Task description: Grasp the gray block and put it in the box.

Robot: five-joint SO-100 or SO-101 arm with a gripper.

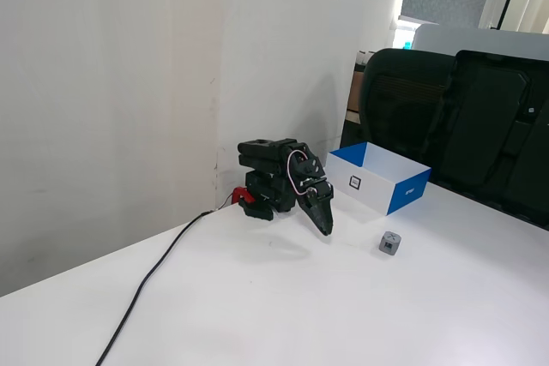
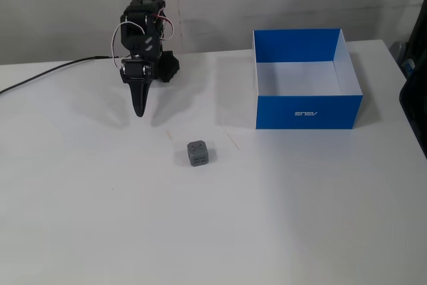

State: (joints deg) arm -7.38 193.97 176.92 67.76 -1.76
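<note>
1. Gray block (image 2: 197, 153) sits alone on the white table (image 2: 300, 218), roughly mid-table in a fixed view, nearer the front edge than the box and well apart from every edge.
2. It is a small cube with a dark X on its top face; it looks rigid and hard-sided, probably light plastic, so I judge it will neither deform nor need much squeeze.
3. Its smooth flat faces may be slippery, and being so small it could skate or tip if nudged off-centre.
4. Best hold, in my judgement: two opposite vertical faces, fingers coming down from above and centred on the cube.
5. The box (image 2: 308, 110), with blue end walls and white side walls, stands open-topped toward the table's back edge, apart from the block; it appears empty.
6. The gripper (image 2: 139, 106) hangs folded near the arm's base by the back edge, tip pointing down, clear of the block (image 1: 390, 243). Its fingers look pressed together, pinching nothing.
</note>
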